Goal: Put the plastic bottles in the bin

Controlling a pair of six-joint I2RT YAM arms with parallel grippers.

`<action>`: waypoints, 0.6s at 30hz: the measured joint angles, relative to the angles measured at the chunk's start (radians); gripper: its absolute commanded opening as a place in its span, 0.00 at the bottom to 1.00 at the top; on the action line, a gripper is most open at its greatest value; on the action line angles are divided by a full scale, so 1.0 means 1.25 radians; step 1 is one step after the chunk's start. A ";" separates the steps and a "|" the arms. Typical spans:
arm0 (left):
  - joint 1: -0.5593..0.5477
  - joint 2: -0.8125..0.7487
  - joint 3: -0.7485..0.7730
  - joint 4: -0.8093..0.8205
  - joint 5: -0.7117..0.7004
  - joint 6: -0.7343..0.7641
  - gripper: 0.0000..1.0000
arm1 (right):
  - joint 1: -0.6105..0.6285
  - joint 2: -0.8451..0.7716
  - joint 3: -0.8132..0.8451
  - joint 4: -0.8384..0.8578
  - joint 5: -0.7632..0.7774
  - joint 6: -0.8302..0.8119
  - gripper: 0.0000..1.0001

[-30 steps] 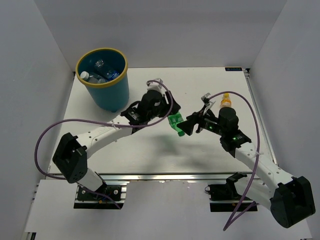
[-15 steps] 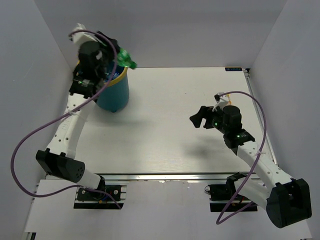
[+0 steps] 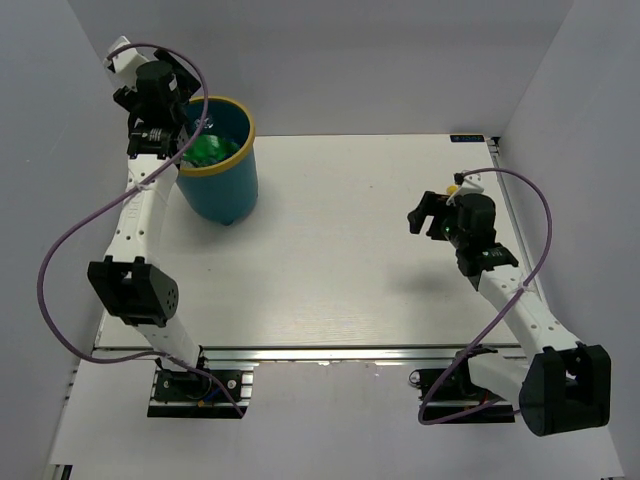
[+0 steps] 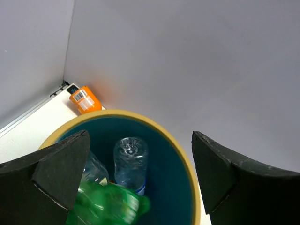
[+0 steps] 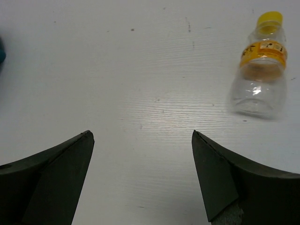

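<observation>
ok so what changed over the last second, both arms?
The left gripper carried the green bottle from mid-table up and left to the bin, then opened. The bottle is now inside with the clear bottles. The right gripper pulled back to the right, toward the yellow-capped bottle, open throughout. The bin and the yellow-capped bottle look unmoved.

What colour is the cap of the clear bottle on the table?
Yellow cap; right wrist view.
</observation>
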 measured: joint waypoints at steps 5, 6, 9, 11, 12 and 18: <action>0.000 0.042 0.058 -0.049 0.038 0.024 0.98 | -0.032 0.026 0.007 -0.011 0.037 -0.016 0.89; 0.000 0.041 0.066 -0.054 0.048 0.027 0.98 | -0.040 0.036 0.013 -0.013 0.044 -0.019 0.89; 0.000 0.021 0.072 -0.062 0.105 0.026 0.98 | -0.073 0.082 0.042 -0.015 0.059 -0.026 0.89; 0.000 -0.002 0.058 -0.065 0.163 0.023 0.98 | -0.102 0.120 0.065 -0.016 0.063 -0.029 0.89; -0.001 -0.022 0.034 -0.059 0.190 0.021 0.98 | -0.117 0.142 0.079 -0.020 0.065 -0.030 0.89; -0.058 -0.182 -0.253 0.012 0.289 -0.005 0.98 | -0.185 0.297 0.169 -0.035 0.086 -0.048 0.89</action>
